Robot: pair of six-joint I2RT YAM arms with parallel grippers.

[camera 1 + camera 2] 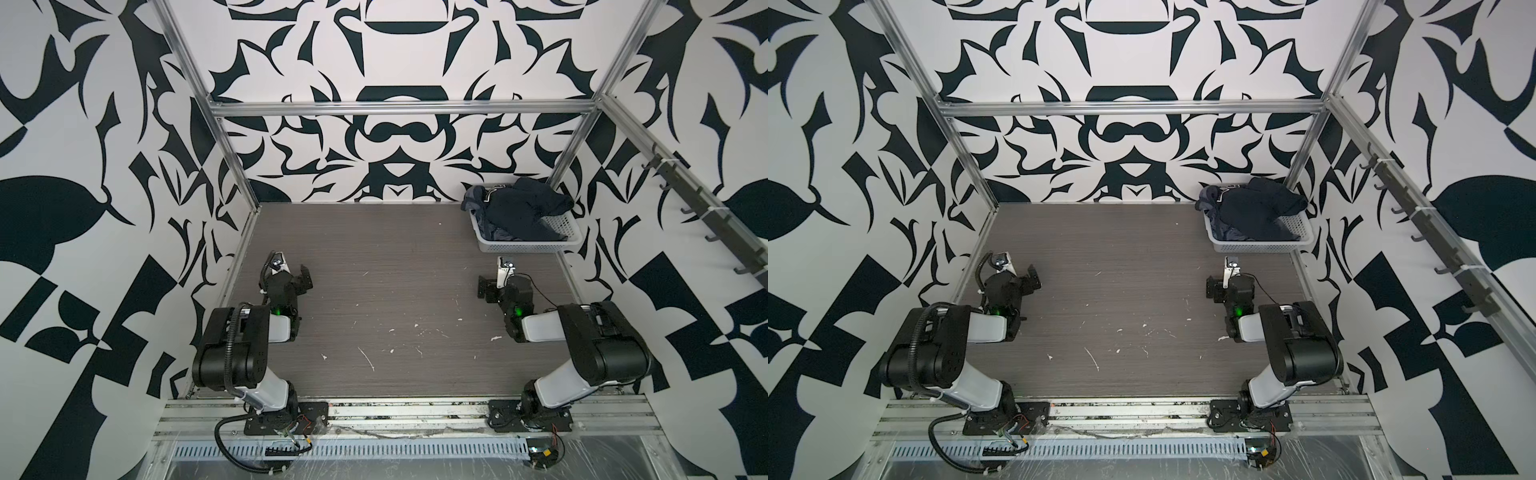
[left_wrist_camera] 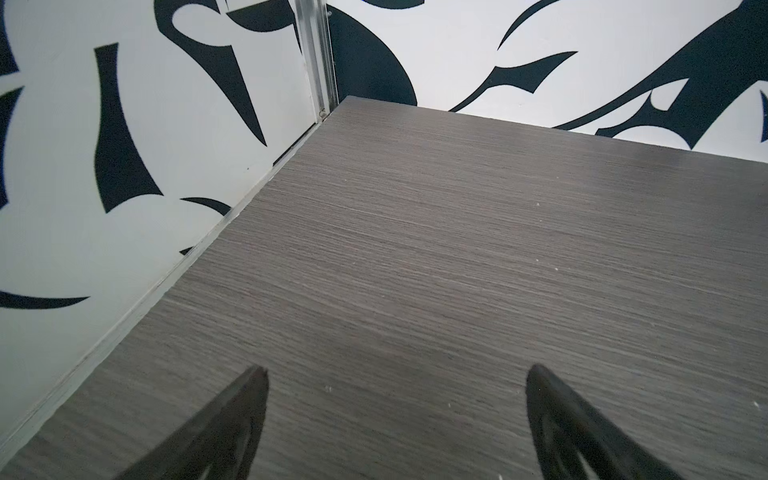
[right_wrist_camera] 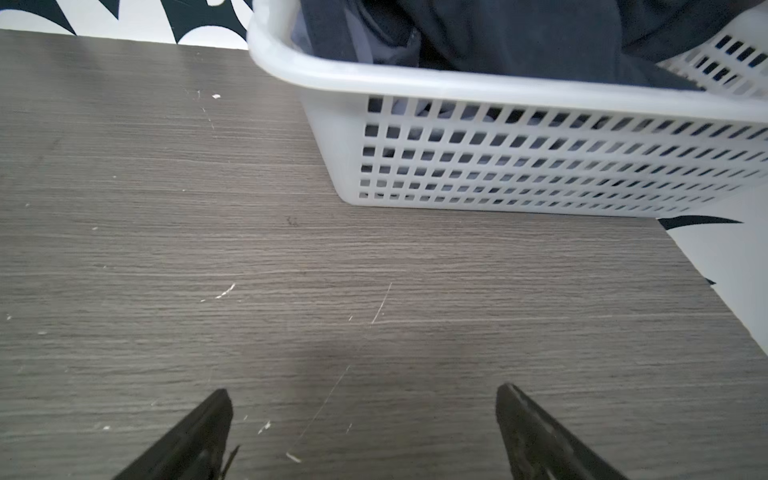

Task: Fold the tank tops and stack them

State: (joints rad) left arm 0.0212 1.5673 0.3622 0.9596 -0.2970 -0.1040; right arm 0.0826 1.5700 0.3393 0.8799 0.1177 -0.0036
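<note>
Both tank tops lie crumpled in a white perforated basket (image 1: 528, 246) (image 1: 1262, 247) at the back right of the table. The dark navy one (image 1: 523, 210) (image 1: 1258, 212) is heaped on top, and the slate-blue one (image 1: 477, 200) (image 1: 1210, 198) spills over the basket's left rim. In the right wrist view the basket (image 3: 540, 166) stands just ahead, with navy cloth (image 3: 519, 37) inside. My right gripper (image 1: 484, 286) (image 1: 1212, 289) (image 3: 363, 390) is open and empty, in front of the basket. My left gripper (image 1: 305, 278) (image 1: 1032, 276) (image 2: 397, 370) is open and empty over bare table at the left.
The grey wood-grain table (image 1: 395, 299) carries white scuffs and flecks. Patterned walls and aluminium posts (image 1: 237, 166) close it in on three sides. A rail of hooks (image 1: 706, 216) runs along the right wall. The arm bases sit on a metal rail (image 1: 395, 411) at the front.
</note>
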